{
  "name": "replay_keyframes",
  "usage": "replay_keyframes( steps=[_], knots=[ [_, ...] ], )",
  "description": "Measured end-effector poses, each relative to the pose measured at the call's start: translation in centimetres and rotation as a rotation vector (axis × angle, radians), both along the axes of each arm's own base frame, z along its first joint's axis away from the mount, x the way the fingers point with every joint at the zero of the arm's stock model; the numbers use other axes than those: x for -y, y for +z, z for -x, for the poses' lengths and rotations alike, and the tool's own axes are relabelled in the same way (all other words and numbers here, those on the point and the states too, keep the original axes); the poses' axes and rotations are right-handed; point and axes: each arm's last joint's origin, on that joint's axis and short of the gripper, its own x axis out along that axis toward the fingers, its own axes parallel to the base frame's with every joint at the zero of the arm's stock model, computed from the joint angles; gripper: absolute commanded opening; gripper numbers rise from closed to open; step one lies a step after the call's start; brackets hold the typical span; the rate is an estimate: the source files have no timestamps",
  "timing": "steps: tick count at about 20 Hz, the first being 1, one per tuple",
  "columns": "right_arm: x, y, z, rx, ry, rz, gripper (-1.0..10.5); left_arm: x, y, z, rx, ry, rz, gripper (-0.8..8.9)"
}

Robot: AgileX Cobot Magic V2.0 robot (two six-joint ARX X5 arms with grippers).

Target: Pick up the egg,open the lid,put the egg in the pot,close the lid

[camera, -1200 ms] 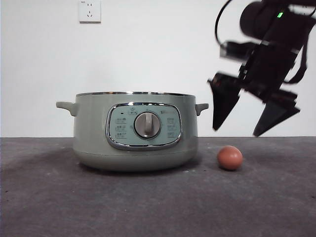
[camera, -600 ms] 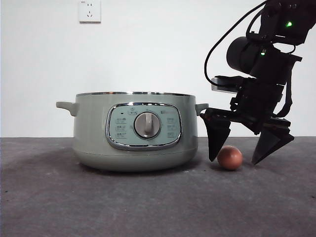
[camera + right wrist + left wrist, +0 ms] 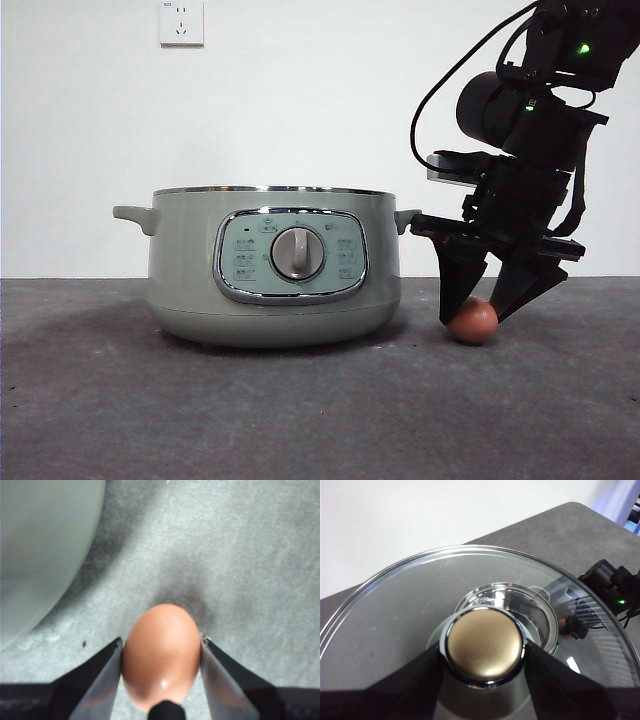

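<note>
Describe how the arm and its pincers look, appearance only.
The right pincer has two black wedge-shaped jaws tapering to points on a black bar. Above is a boxy black arm with a round housing, a looping black cable and small green lights. The left pincer shows two similar black jaws.

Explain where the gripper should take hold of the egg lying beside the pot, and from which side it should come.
Grip the egg across its narrow middle, coming from above: it lies on its side on the table, clear of the pot, so its curved flanks are free. The right gripper already has a jaw at each flank.
</note>
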Motion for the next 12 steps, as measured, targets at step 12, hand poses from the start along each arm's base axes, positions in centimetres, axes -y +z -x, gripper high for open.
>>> replay_keyframes(
  steps=[12],
  knots=[
    [1.3, 10.5, 4.6, 0.222, 0.012, -0.082, -0.2, 0.0, 0.0, -0.2, -0.004, 0.0, -0.001, -0.08]
  ],
)
